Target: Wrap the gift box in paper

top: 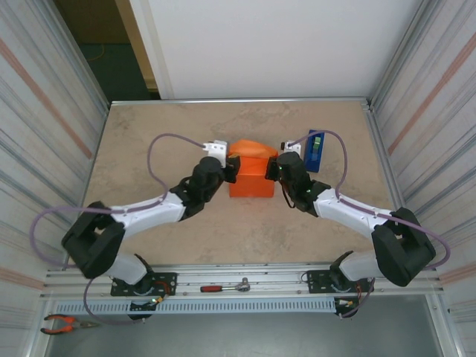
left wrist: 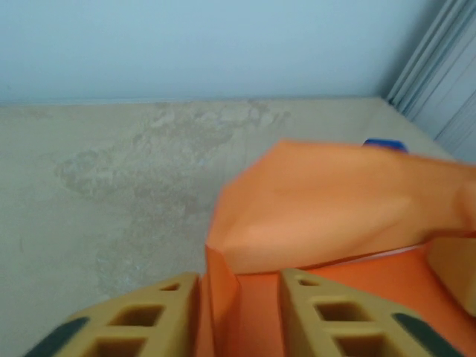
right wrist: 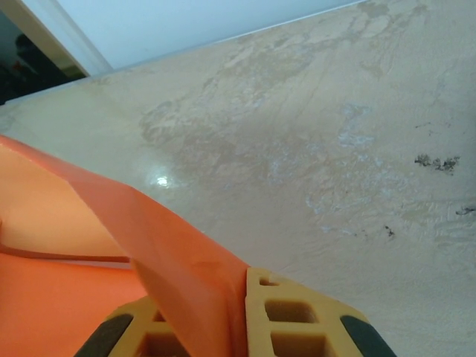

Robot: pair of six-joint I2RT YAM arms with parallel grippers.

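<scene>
- The left gripper (left wrist: 238,288) had its jaws partly apart. A creased, upright edge of the paper (left wrist: 335,201) lay in the gap but was not clamped, which looked like a loose hold at the parcel's left end.
- The right gripper (right wrist: 204,296) was closed on a raised flap of the same sheet, apparently to pull it taut for folding over the right end.
- Between the two, the orange paper lay draped over a block-shaped form at mid-table. The gift box was hidden beneath it, so how fully it was covered could not be told.
- One flap rose loosely behind the top, so the ends looked unfinished.
- A blue object (top: 314,152) sat just beyond the right gripper on the beige tabletop (top: 149,149), apart from the parcel.
</scene>
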